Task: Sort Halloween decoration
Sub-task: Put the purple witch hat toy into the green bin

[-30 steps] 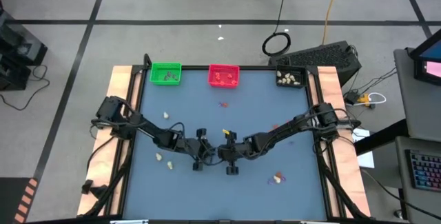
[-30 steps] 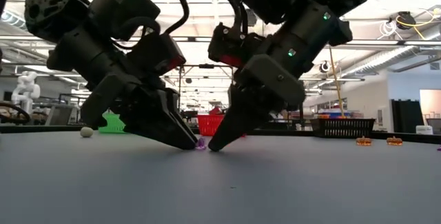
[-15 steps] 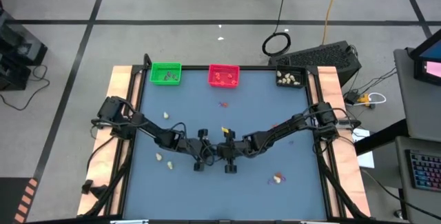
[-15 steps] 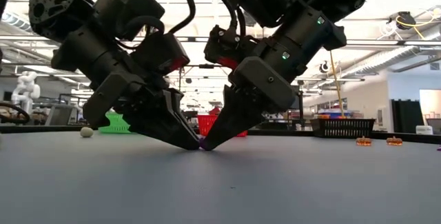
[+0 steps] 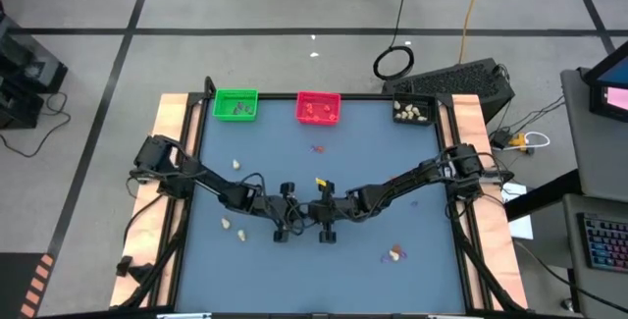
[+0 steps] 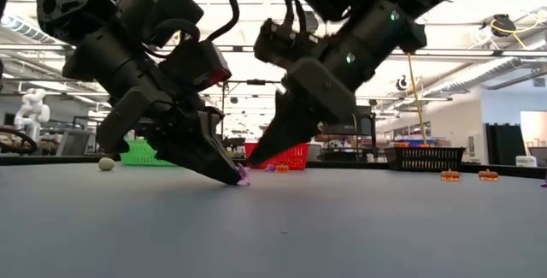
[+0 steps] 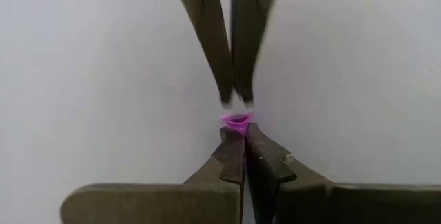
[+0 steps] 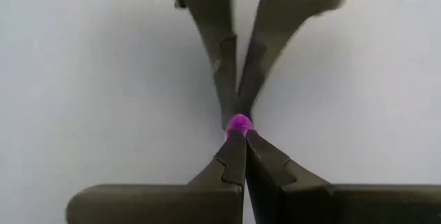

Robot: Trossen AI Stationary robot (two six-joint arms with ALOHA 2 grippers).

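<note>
Right now my left gripper (image 6: pixel 238 178) is pinched on a purple trinket (image 6: pixel 244 175) at mid-table, tips on the mat; it's too small for me to read its long axis or heading. Just beyond, my right gripper (image 6: pixel 256 156) hangs with fingers together, holding nothing, with the green tray (image 5: pixel 235 104) and red tray (image 5: pixel 318 108) at the far edge.

one tiny purple trinket (image 7: pixel 236 121) sits pinched at the very tips of the left gripper (image 7: pixel 242 136), low against the table surface; in the low view it shows as a small purple speck (image 6: pixel 244 175) at that gripper's tip (image 6: pixel 235 176). the right gripper (image 6: pixel 256 156) tip hangs just beside and slightly above it. other trinkets lie scattered: cream-white ones (image 5: pixel 234 225) behind the left gripper, a cream and purple pair (image 5: pixel 394 253) well off to the right gripper's side, and orange-red and purple bits (image 5: pixel 318 148) farther ahead of both.
</note>
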